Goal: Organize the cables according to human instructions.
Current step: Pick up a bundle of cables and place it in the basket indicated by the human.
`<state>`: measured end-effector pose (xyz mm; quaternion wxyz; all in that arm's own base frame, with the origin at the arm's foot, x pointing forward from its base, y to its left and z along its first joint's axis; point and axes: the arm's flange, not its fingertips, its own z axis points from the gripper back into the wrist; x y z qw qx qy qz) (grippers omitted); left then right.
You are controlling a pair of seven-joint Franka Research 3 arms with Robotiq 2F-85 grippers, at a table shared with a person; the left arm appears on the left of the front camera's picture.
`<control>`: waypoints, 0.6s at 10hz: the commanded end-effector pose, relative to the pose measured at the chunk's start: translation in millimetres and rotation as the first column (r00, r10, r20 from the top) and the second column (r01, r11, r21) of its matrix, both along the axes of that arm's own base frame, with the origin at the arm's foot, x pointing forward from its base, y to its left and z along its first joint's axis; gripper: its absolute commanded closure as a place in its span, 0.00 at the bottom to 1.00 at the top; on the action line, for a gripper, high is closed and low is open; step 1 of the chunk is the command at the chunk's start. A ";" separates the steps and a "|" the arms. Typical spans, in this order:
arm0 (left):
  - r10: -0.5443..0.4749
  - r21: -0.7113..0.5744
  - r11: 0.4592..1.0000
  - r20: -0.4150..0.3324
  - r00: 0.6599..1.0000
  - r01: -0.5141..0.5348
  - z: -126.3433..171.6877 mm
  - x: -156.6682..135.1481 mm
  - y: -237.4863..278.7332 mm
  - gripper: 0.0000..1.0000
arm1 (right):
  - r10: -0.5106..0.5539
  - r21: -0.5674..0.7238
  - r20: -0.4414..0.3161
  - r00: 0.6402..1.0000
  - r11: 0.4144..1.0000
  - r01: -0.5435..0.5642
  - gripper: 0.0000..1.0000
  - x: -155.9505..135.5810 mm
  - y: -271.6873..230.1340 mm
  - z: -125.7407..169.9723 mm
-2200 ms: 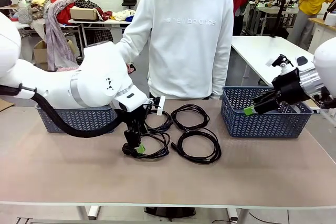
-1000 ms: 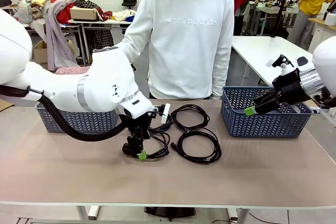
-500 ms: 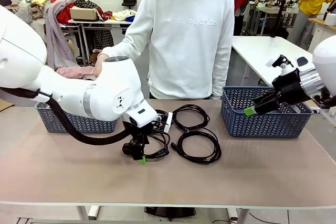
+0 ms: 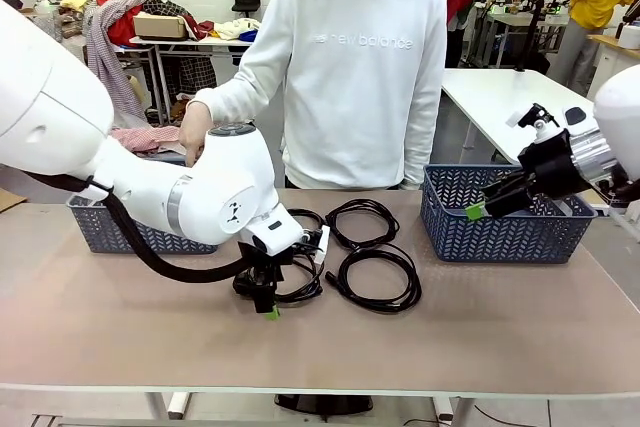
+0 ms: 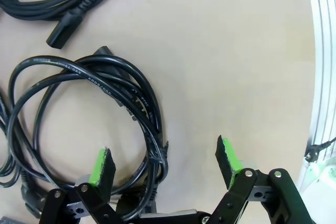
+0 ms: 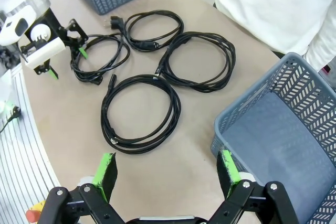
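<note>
While the person's hand [image 4: 193, 130] hangs above the left basket [image 4: 140, 235] at mid-left of the front view, your left gripper [image 4: 266, 302] sits low over the targeted cable [image 5: 137, 94], just left of centre on the table [image 4: 500, 327]; whether that hand is pointing, you cannot tell. In the left wrist view the claw is spread wide and released; one green pad [image 5: 102, 165] stands inside the coil and the other outside it, with the bundled strands running between them and nothing grasped yet. Your right gripper [image 4: 485, 205] hovers at the right edge of the frame, above the right basket [image 4: 500, 235]; its jaws are likewise released and empty. The other three cables [image 6: 142, 114] lie as separate coils in the middle of the right wrist view, close together. By the look of it the sorting has barely begun; all four cords are on the tabletop, and the right basket's floor shows bare. What remains, you may judge, is closing on the first coil, lifting it, carrying it to whichever basket the person indicates, then repeating for the rest.
</note>
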<state>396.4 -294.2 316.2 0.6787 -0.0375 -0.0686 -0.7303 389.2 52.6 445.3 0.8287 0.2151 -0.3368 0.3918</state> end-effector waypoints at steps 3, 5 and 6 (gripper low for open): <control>0.020 0.006 1.000 0.015 1.000 -0.020 -1.9 7.6 -5.6 0.00 | 0.021 0.013 0.032 0.999 1.000 -0.021 0.00 5.0 -0.9 -4.4; 0.008 0.002 1.000 -0.019 1.000 -0.008 -3.2 8.5 -6.9 0.00 | 0.021 0.013 0.032 0.999 1.000 -0.021 0.00 5.0 -0.9 -4.4; -0.002 0.002 1.000 -0.023 1.000 0.002 -3.9 9.7 -7.5 0.13 | 0.021 0.013 0.032 0.999 1.000 -0.021 0.00 5.0 -0.9 -4.4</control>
